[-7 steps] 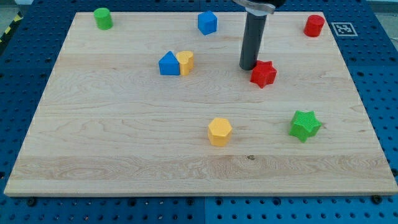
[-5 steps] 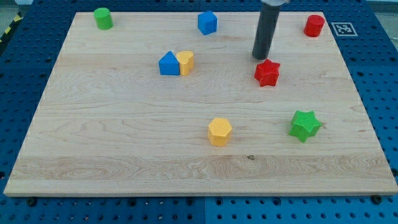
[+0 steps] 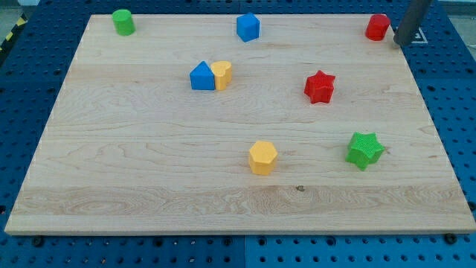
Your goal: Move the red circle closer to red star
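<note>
At the view's bottom, the wooden board (image 3: 149, 186) is seen resting on a blue perforated table (image 3: 454, 112). Nearest the bottom edge, a yellow hexagon block (image 3: 262, 157) is found near the middle, and a green star (image 3: 364, 150) lies well to its right. Further up, the red star (image 3: 320, 87) is placed right of centre, apart from everything else. To the view's left of it, a blue house-shaped block (image 3: 201, 77) and a yellow heart-shaped block (image 3: 222, 74) are set touching each other. Towards the view's top, a blue cube (image 3: 248, 27) sits near the middle and a green cylinder (image 3: 123, 21) in the left corner. The red circle (image 3: 377, 27) is located in the top right corner, well apart from the red star. My tip (image 3: 402, 42) is seen just to the right of the red circle, at the board's edge; nothing is held, as the rod is bare, and whether it touches the block cannot be told.
</note>
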Available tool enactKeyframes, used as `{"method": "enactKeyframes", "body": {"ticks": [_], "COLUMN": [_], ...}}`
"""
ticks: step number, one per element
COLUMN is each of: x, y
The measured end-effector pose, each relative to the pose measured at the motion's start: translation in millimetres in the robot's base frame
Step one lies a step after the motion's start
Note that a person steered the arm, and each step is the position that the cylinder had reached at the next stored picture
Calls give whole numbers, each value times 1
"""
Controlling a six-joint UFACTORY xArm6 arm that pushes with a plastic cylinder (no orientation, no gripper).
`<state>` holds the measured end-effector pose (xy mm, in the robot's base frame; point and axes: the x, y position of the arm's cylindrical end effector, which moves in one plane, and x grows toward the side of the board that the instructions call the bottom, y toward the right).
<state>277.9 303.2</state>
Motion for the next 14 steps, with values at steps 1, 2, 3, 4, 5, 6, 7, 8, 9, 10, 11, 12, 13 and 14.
{"method": "enactKeyframes", "body": {"ticks": [1,2,3,4,5,6,7,8,9,10,11,12,13,14], "x": [-59,-86,-57,-49,-45,-42,-42,-22,-12,-19,-39,10,32,59], "y": [2,-8,-46,-46,-45,-44,-44,-55,-68,-40,-24,-25,-35,-59]}}
